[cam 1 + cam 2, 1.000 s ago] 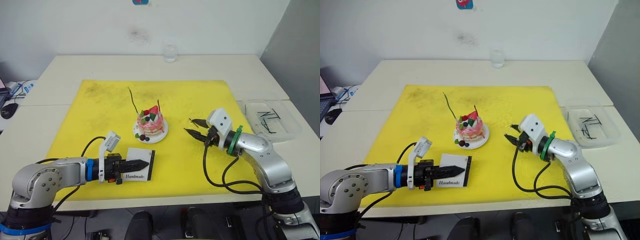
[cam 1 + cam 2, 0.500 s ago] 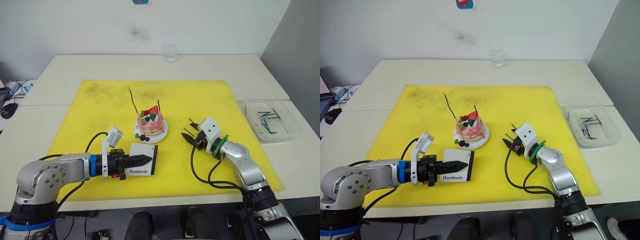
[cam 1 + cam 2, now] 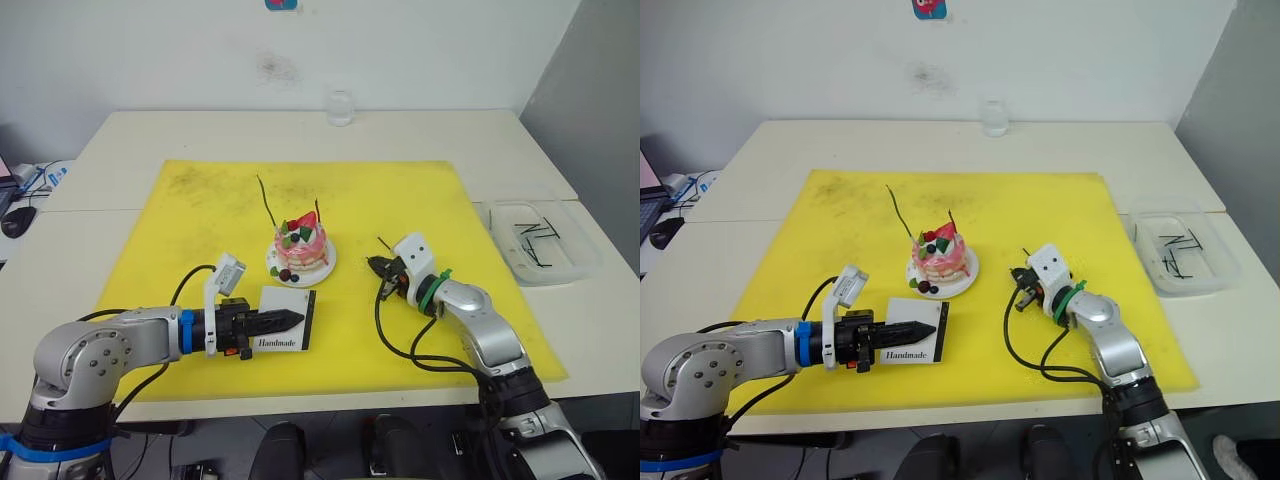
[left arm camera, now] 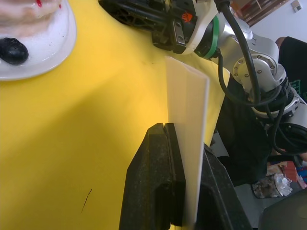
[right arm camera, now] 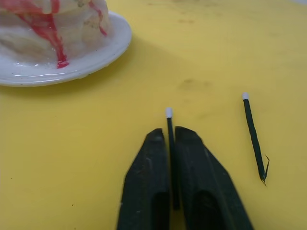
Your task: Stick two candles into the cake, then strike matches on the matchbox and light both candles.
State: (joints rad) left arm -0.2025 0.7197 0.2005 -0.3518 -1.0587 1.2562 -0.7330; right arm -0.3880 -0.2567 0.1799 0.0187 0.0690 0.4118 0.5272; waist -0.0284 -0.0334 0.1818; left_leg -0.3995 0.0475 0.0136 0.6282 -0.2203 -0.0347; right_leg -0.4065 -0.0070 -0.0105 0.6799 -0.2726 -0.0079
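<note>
Black right jaws pinched a match, white tip forward for striking; left jaws clamped the matchbox on edge.

glossy white plate, matt yellow mat

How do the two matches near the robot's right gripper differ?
The held match is clamped between the right gripper's fingers, pointing toward the cake; the loose match lies free on the yellow mat, beside the gripper, and looks frayed at its near end. Both are thin, dark sticks with white tips.
</note>
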